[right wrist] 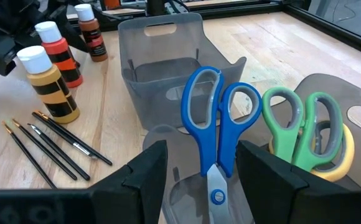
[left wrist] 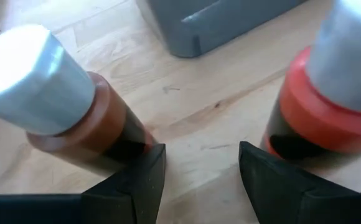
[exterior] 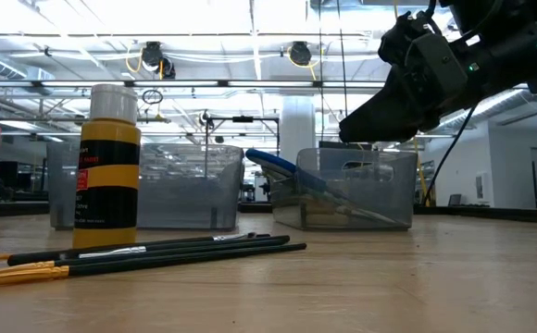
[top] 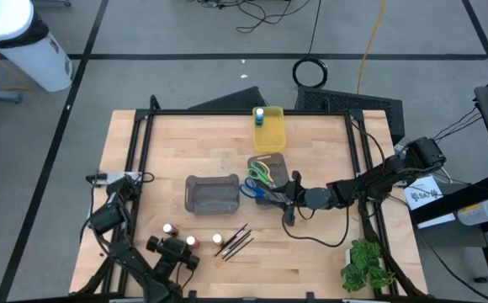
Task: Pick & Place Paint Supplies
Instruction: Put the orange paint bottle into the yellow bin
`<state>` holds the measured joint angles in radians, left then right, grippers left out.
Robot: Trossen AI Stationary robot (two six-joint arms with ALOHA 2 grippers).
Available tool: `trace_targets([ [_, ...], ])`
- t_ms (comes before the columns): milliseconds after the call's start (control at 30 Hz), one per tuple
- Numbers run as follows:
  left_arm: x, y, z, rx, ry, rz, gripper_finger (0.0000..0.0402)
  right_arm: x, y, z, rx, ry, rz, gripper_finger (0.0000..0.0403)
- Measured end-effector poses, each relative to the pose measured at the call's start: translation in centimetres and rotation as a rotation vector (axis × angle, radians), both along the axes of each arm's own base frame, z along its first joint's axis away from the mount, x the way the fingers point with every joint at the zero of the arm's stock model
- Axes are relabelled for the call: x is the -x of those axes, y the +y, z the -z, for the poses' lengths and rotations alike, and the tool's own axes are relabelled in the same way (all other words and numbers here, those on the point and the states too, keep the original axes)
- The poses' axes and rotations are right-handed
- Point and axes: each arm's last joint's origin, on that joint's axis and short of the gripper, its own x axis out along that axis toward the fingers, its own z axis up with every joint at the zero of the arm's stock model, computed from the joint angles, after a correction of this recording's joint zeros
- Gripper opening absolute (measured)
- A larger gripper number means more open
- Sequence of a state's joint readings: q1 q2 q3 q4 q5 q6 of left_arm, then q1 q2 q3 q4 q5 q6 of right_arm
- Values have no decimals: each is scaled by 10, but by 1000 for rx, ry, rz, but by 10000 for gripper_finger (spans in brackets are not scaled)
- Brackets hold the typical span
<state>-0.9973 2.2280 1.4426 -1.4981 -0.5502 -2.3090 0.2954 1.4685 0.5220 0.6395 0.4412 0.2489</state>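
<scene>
Three capped paint bottles stand upright on the table at the near left: brown [left wrist: 75, 118], red [left wrist: 330, 106] and yellow-black [exterior: 106, 166]. Thin dark brushes [top: 236, 242] lie beside them. My left gripper [left wrist: 202, 171] is open, low over the table, its fingers between the brown and red bottles. Blue scissors [right wrist: 221, 118] lean handles-up in a grey bin [top: 267, 178], next to green scissors [right wrist: 302, 124] and yellow scissors [right wrist: 348, 149]. My right gripper [right wrist: 202, 177] is open, one finger on each side of the blue scissors' blades, apart from them. My left gripper has one fingertip [left wrist: 146, 171] right in front of the brown bottle's lower part [left wrist: 121, 146]. I cannot tell whether it touches. The other fingertip stands near the red bottle's base, and that gap cannot be judged either.
A second grey bin [top: 210, 195] stands mid-table, just beyond the bottles. A yellow bin [top: 269, 133] at the far edge holds a blue pot [top: 260, 115]. A green plant sprig [top: 363, 265] lies at the near right corner. Bare wood lies between the brushes and the plant.
</scene>
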Motion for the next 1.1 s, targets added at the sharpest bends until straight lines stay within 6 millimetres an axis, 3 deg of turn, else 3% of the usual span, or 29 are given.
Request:
trace_targets([
  [267,1,9,19,57,-26,-27,196,0,0,0,0,0,1,180],
  [433,-1,6,18,69,-30,-14,124,0,0,0,0,0,2,180],
  [633,-5,-2,2,67,68,-1,14,0,0,0,-1,-4,1,180],
  [933,-8,-10,-38,79,69,39,7,0,0,-1,-2,-8,2,180],
  [1100,-5,-14,-51,104,-53,94,19,0,0,-1,-3,-7,0,180],
])
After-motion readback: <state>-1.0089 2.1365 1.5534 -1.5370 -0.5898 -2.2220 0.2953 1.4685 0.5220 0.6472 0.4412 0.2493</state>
